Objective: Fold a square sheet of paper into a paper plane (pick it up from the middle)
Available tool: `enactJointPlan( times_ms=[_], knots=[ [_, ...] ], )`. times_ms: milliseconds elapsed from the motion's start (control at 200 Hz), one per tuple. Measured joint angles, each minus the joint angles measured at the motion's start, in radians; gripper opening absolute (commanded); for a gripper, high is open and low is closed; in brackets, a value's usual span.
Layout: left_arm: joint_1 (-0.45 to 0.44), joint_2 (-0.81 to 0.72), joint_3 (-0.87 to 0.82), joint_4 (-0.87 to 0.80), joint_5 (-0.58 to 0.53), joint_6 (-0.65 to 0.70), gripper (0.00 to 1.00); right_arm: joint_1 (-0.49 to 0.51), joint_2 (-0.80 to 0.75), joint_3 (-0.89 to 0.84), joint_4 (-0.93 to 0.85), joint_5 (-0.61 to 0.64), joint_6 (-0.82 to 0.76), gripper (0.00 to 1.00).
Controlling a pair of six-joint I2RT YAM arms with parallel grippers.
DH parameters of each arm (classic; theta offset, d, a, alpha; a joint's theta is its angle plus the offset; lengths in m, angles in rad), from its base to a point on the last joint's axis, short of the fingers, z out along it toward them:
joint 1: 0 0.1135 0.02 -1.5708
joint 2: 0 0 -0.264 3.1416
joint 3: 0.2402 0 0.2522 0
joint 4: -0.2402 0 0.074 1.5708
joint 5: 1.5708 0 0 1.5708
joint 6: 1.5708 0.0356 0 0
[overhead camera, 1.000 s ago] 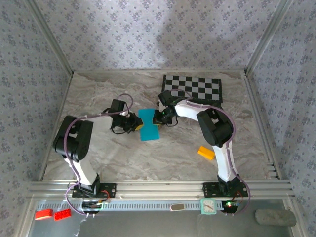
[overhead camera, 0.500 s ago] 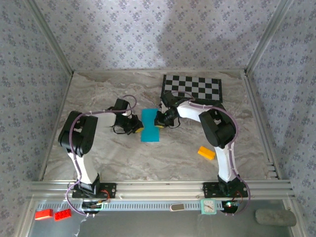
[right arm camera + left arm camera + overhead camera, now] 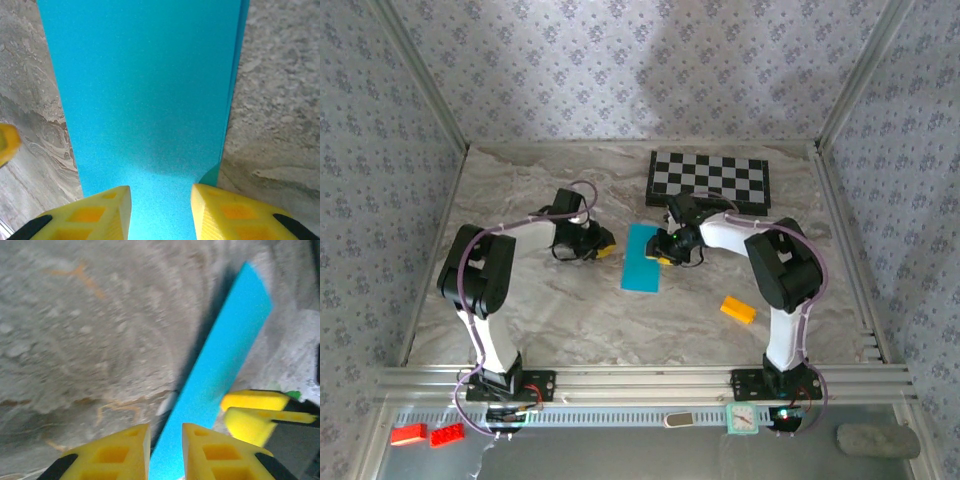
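Two empty grippers, jaws apart, flank the narrow-folded square sheet of paper [image 3: 642, 258], long axis far-to-near; the right gripper [image 3: 665, 254] is at its edge, the left gripper [image 3: 605, 249] just beside.

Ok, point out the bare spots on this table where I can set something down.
Bare table: the far-left corner beside the chessboard; the near strip by the front rail, left of the yellow block. Crowded: the middle, where the left claw and right claw flank the blue paper.
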Motion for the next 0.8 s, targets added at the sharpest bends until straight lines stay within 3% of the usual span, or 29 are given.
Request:
enactJointPlan(
  times_ms=[425, 585, 800],
  knots=[
    [-0.072, 0.139, 0.200, -0.024, 0.067, 0.024, 0.23, -0.001, 0.026, 0.024, 0.010, -0.007, -0.003, 0.33],
    [-0.082, 0.188, 0.237, -0.098, 0.048, 0.066, 0.20, -0.004, 0.071, 0.079, -0.010, -0.017, -0.080, 0.26],
    [-0.077, 0.203, 0.237, -0.178, -0.030, 0.075, 0.14, -0.021, 0.097, 0.114, -0.024, -0.063, -0.186, 0.29]
  ],
)
